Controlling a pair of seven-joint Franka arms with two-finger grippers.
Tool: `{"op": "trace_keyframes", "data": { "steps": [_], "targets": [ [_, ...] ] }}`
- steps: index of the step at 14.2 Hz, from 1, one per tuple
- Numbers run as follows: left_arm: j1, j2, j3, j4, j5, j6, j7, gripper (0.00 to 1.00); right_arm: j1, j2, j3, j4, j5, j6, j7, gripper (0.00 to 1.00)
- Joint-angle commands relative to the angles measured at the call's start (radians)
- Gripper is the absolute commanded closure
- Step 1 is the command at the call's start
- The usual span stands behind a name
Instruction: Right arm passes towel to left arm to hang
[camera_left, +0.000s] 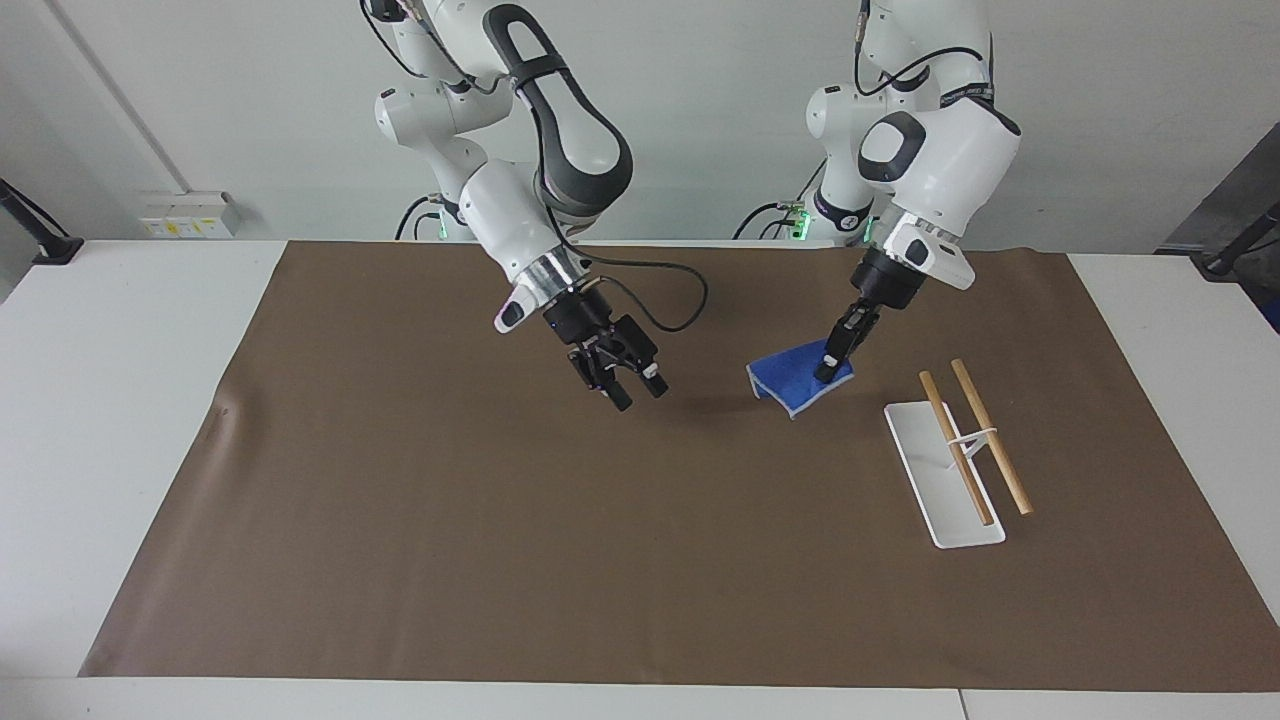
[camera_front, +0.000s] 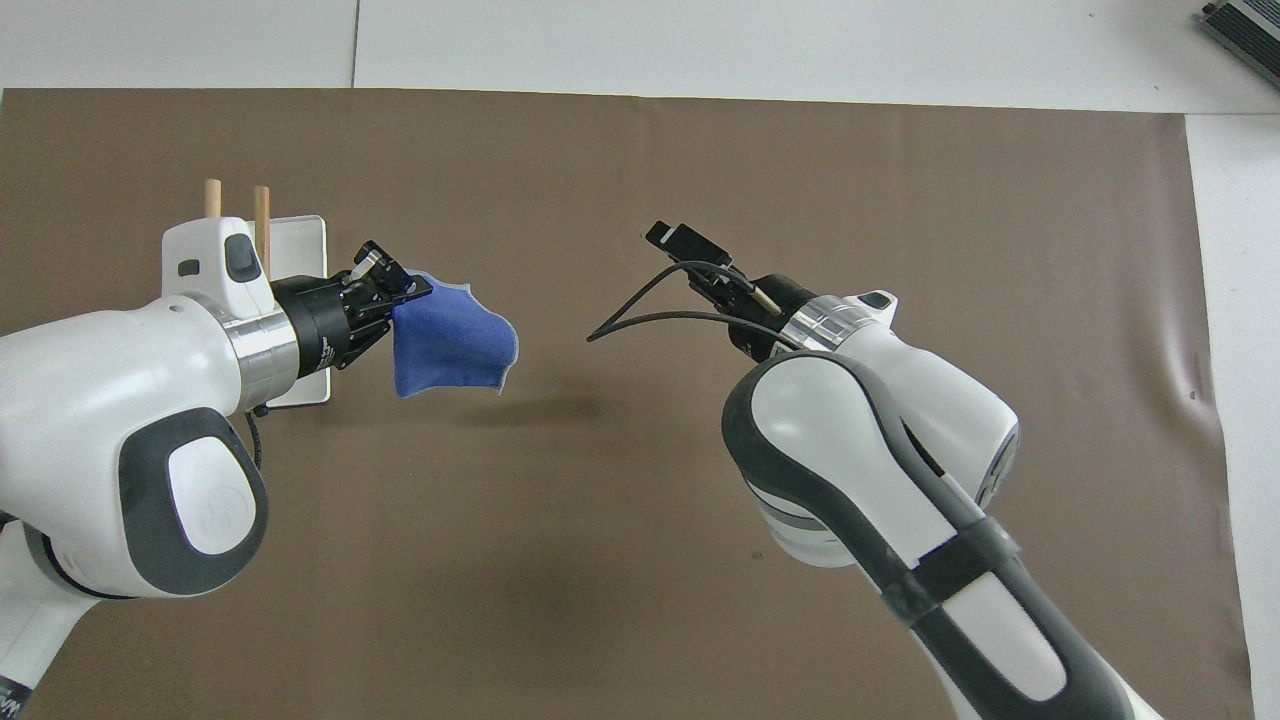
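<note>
The royal-blue towel (camera_left: 790, 385) (camera_front: 450, 340) hangs in the air by one corner, pinched by my left gripper (camera_left: 828, 368) (camera_front: 405, 290), which is shut on it. It dangles over the brown mat beside the rack, toward the robots. My right gripper (camera_left: 638, 393) (camera_front: 685, 245) hovers over the middle of the mat, apart from the towel, open with nothing between its fingers. Its loose black cable (camera_front: 640, 305) loops beside the wrist.
A white rack base (camera_left: 945, 475) (camera_front: 300, 240) carrying two wooden rods (camera_left: 975, 435) (camera_front: 262, 205) stands at the left arm's end of the table. The brown mat (camera_left: 400, 500) covers most of the white table.
</note>
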Motion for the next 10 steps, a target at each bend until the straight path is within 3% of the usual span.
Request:
{"op": "trace_keyframes", "data": {
  "steps": [1,3,8,10],
  "targets": [
    [0.01,0.014,0.059,0.011,0.052,0.003,0.044,1.0,-0.049,-0.013,0.008,-0.028,-0.163,-0.008,-0.049,0.0],
    [0.012,0.027,0.093,0.013,0.052,0.003,0.051,1.0,-0.091,-0.013,0.008,-0.046,-0.335,-0.04,-0.052,0.0],
    [0.013,0.028,0.2,0.005,0.052,0.002,0.046,1.0,-0.263,-0.021,0.005,-0.039,-0.878,-0.318,-0.05,0.0],
    [0.013,0.028,0.236,0.001,0.052,0.002,0.043,1.0,-0.313,-0.024,0.003,-0.029,-1.038,-0.395,-0.05,0.0]
  ]
}}
